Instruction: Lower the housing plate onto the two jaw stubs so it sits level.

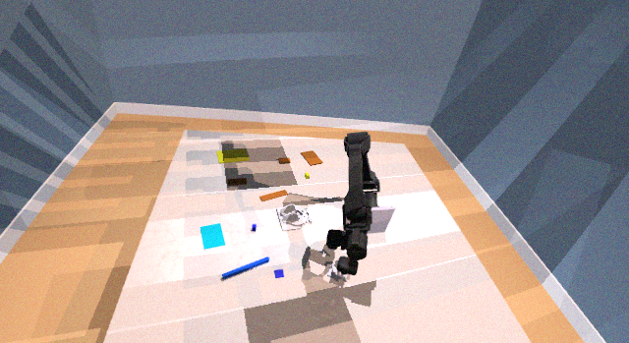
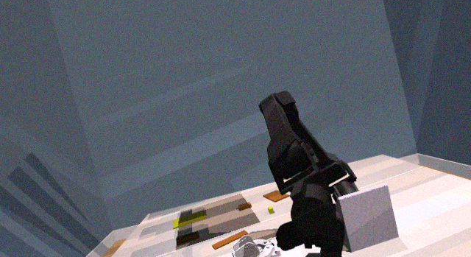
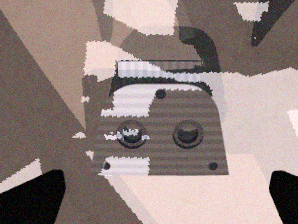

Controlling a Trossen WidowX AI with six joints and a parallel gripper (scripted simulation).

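Observation:
The housing plate (image 3: 185, 107) (image 1: 337, 272) is grey-white, rounded at one edge, with two large round holes and smaller corner holes. It lies low beneath the hand; the arm partly covers it in the top view. A ribbed part shows just beyond its rounded edge in the wrist view. My gripper (image 3: 168, 181) is open and empty, its dark fingers wide apart on either side of the plate. The pale jaw assembly (image 1: 294, 216) (image 2: 246, 247) stands farther back and left in the top view; its jaws, pins and stubs are too small to tell apart.
A grey upright panel (image 1: 382, 220) (image 2: 368, 218) stands beside the arm. A blue bar (image 1: 246, 267), a blue block (image 1: 279, 273) and a cyan square (image 1: 212, 236) lie to the left. Orange strip (image 1: 273, 196), yellow plate (image 1: 233, 156) and orange plate (image 1: 312, 157) lie farther back.

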